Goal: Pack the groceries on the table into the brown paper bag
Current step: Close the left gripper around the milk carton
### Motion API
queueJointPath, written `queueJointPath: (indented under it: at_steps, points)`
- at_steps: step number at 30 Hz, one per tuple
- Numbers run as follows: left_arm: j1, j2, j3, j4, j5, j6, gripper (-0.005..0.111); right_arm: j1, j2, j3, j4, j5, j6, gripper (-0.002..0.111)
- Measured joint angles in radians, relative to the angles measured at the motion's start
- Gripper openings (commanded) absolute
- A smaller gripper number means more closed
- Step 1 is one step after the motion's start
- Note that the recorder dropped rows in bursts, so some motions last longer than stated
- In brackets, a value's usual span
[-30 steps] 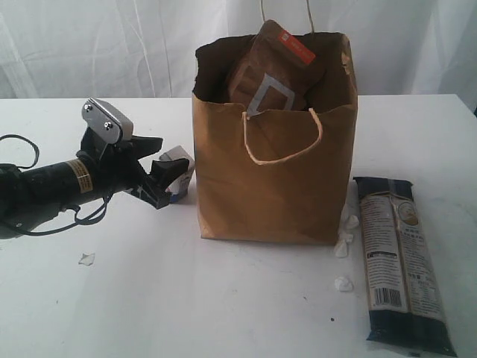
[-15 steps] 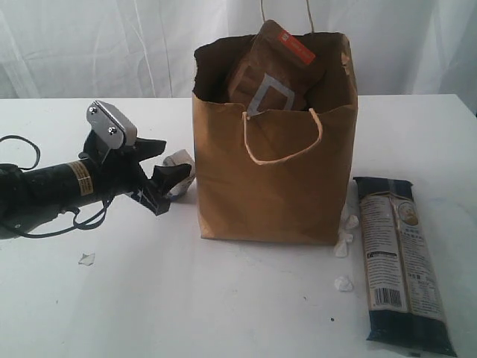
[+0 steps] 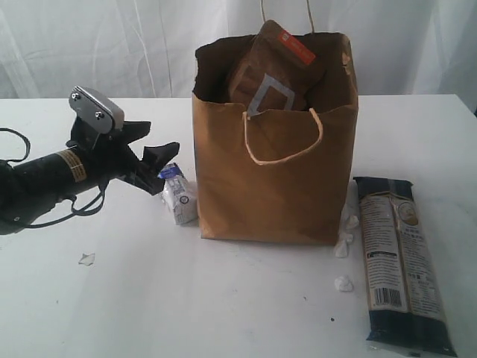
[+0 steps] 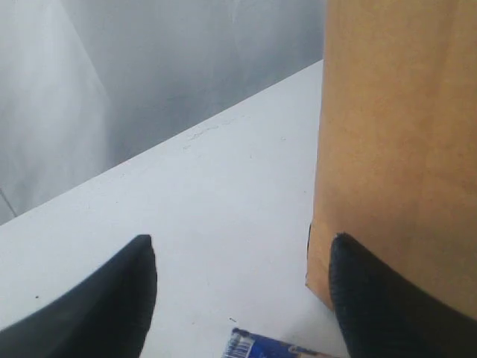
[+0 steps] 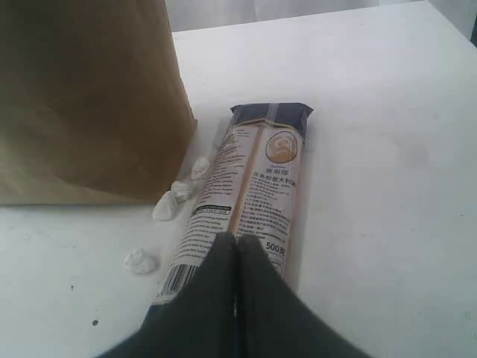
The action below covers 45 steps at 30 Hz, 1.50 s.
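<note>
**Step judged in hand:** pickup of the small white-blue carton [image 3: 179, 197]. It sits on the surface [image 3: 223, 298] just beside the brown paper bag [image 3: 276, 179], at the bag's eight o'clock corner.

**Left gripper** [image 4: 242, 261]: hovers above the carton, jaws apart, holding nothing.

**Recommended:** descend straight, straddle the carton, and keep the bag-side finger off the paper wall (clearance looks tight). Lift above the rim before crossing.

**Right gripper** [image 5: 237, 250]: jaws together, empty, held back in front of the long dark pasta packet [image 5: 242, 186], which lies at the bag's four o'clock.
</note>
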Motion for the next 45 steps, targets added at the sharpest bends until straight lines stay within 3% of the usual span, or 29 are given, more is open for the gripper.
queueJointPath:
  at_steps: [4,5,7,8,11,14,16,21,24,27,45]
  points:
    - [0.000,0.000,0.000,-0.015,0.073,-0.073,0.067,0.000,0.000,0.000,0.000,0.000,0.000,0.000]
    - [0.000,0.000,0.000,-0.015,0.119,-0.233,0.062,0.000,0.000,0.000,0.000,0.000,0.000,0.000]
    - [0.000,-0.004,-0.009,-0.029,0.294,-0.439,0.057,0.000,0.000,0.000,0.000,0.000,0.000,0.000]
    - [0.000,-0.026,-0.031,-0.031,0.479,-0.504,0.057,0.000,0.000,0.000,0.000,0.000,0.000,0.000]
    - [-0.028,-0.098,-0.112,-0.031,0.847,-0.543,0.058,0.000,0.000,0.000,0.000,0.000,0.000,0.000]
    - [-0.070,-0.172,-0.215,-0.043,1.144,-0.547,0.068,0.000,0.000,0.000,0.000,0.000,0.000,0.000]
    - [-0.099,-0.203,-0.311,-0.194,1.281,-0.543,0.074,0.000,0.000,0.000,0.000,0.000,0.000,0.000]
    - [-0.124,-0.176,-0.403,-0.544,1.467,-0.427,0.075,0.000,0.000,0.000,0.000,0.000,0.000,0.000]
    - [-0.150,-0.143,-0.420,-0.672,1.476,-0.407,0.075,0.000,0.000,0.000,0.000,0.000,0.000,0.000]
    - [-0.184,-0.119,-0.426,-0.708,1.432,-0.403,0.075,0.000,0.000,0.000,0.000,0.000,0.000,0.000]
    - [-0.204,0.071,-0.428,-0.667,1.167,-0.436,0.075,0.000,0.000,0.000,0.000,0.000,0.000,0.000]
